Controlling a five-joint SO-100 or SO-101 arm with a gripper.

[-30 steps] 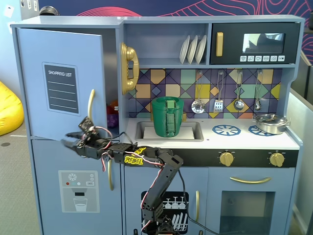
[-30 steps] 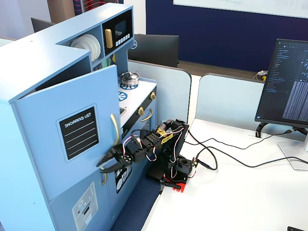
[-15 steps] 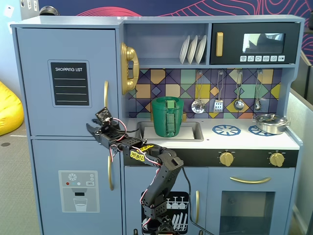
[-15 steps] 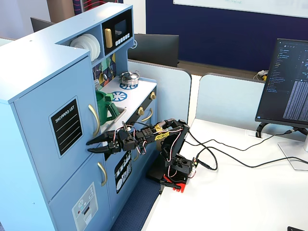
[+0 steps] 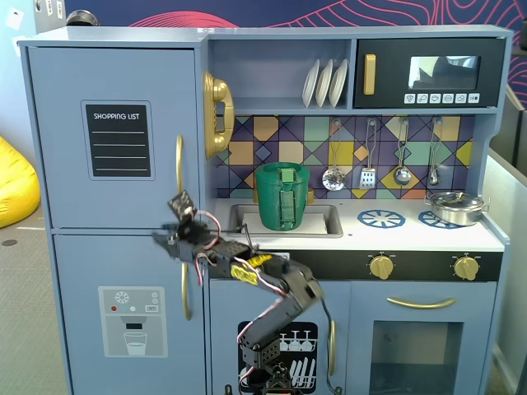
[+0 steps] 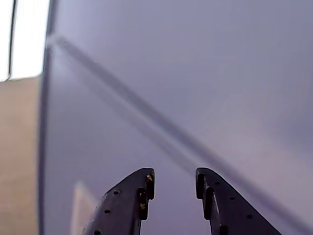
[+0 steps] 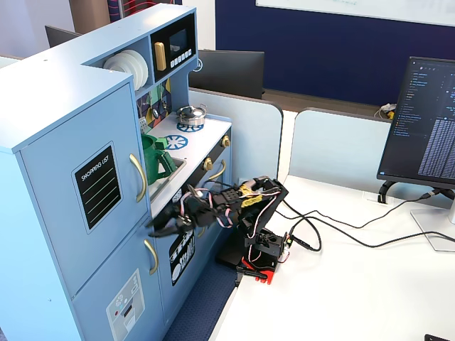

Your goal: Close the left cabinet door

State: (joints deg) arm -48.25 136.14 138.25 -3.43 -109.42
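A dark blue wall (image 7: 320,42) stands at the back of the room in a fixed view. In front of it there are pale grey desk dividers (image 7: 341,153) and a white desk (image 7: 355,284). A monitor (image 7: 423,121) stands on this desk at the right. In a fixed view, a yellow beanbag (image 5: 15,183) lies on the grey floor (image 5: 25,313) at the left. The light is bright and even.

Wrist view: end effector (image 6: 172,185) cut off by bottom edge, blue panels blurred. Fixed view: arm base (image 5: 272,374) cropped at bottom.
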